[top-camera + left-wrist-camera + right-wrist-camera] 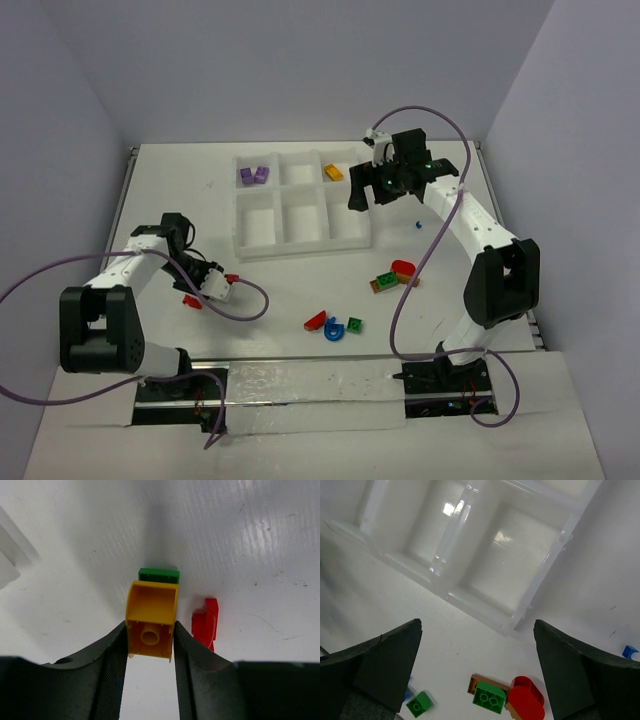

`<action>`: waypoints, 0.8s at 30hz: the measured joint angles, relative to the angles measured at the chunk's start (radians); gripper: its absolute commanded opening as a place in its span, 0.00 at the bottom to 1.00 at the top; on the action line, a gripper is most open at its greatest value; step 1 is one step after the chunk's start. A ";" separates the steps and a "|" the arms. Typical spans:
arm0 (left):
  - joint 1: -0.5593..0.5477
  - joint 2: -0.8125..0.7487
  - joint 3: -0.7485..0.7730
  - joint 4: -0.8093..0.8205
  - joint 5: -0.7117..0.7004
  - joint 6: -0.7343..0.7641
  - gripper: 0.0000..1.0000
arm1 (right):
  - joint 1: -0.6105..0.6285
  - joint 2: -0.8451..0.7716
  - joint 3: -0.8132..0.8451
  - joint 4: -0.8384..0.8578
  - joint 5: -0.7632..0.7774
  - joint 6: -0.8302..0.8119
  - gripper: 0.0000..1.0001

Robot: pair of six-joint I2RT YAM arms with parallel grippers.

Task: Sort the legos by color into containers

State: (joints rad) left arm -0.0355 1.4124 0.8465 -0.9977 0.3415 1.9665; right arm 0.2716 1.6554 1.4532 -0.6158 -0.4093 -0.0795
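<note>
My left gripper (150, 632) is shut on a yellow brick (151, 617), whose hollow underside faces the camera. A green brick (158, 575) lies just behind it and a red piece (206, 623) to its right. In the top view this gripper (203, 289) is low at the table's left, beside the red piece (192, 301). My right gripper (375, 187) is open and empty, hovering over the right edge of the white tray (257, 247). Two purple bricks (253, 176) lie in its back left compartment and an orange one (333, 172) in its back right.
Loose on the table right of centre: a green, orange and red cluster (393, 277), a red curved piece (316, 321), a blue piece (335, 329), a green brick (355, 324) and a tiny blue one (416, 225). The right wrist view shows the tray corner (512, 625) and the cluster (492, 697).
</note>
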 measured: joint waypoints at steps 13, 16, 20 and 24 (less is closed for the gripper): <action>-0.048 0.100 0.344 -0.139 0.310 -0.383 0.00 | 0.006 -0.043 -0.004 -0.001 -0.159 -0.047 1.00; -0.048 0.115 0.469 -0.162 0.489 -0.580 0.00 | 0.014 -0.097 -0.018 0.010 -0.237 -0.052 1.00; -0.049 0.097 0.527 -0.078 0.697 -0.938 0.00 | 0.058 -0.177 -0.033 0.033 -0.335 -0.061 1.00; -0.053 -0.009 0.401 0.250 0.816 -1.445 0.00 | 0.137 -0.208 -0.031 0.059 -0.414 -0.064 1.00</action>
State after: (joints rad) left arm -0.0884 1.4031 1.2471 -0.7478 1.1578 0.5218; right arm 0.4090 1.4474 1.4227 -0.5569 -0.8235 -0.1436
